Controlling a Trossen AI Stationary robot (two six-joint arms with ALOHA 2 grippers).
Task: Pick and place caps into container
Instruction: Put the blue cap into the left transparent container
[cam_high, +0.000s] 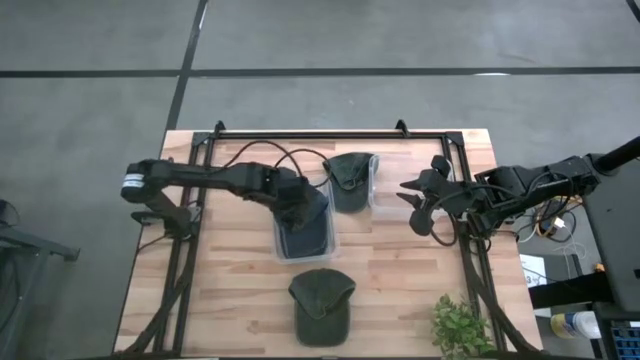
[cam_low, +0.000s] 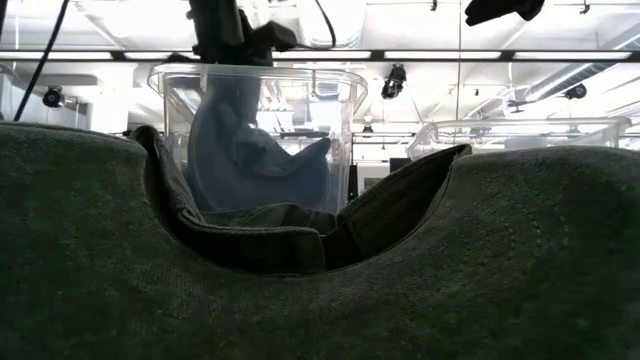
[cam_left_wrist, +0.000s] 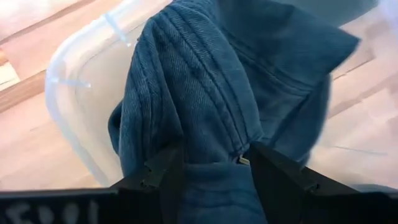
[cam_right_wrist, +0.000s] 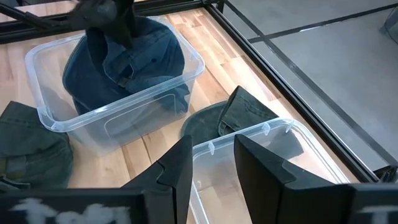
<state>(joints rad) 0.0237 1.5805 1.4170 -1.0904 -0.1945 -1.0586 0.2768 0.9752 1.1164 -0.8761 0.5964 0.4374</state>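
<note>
Left wrist view: left gripper (cam_left_wrist: 211, 163) jaws grasp the blue cap (cam_left_wrist: 211, 93) over the clear bin (cam_left_wrist: 68, 93).
Right wrist view: right gripper (cam_right_wrist: 211, 158) jaws parted, holding nothing.
High view: green cap (cam_high: 322, 305) on tabletop (cam_high: 230, 290).

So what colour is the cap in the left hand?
Slate blue cap, clearest in the left wrist view.
</note>
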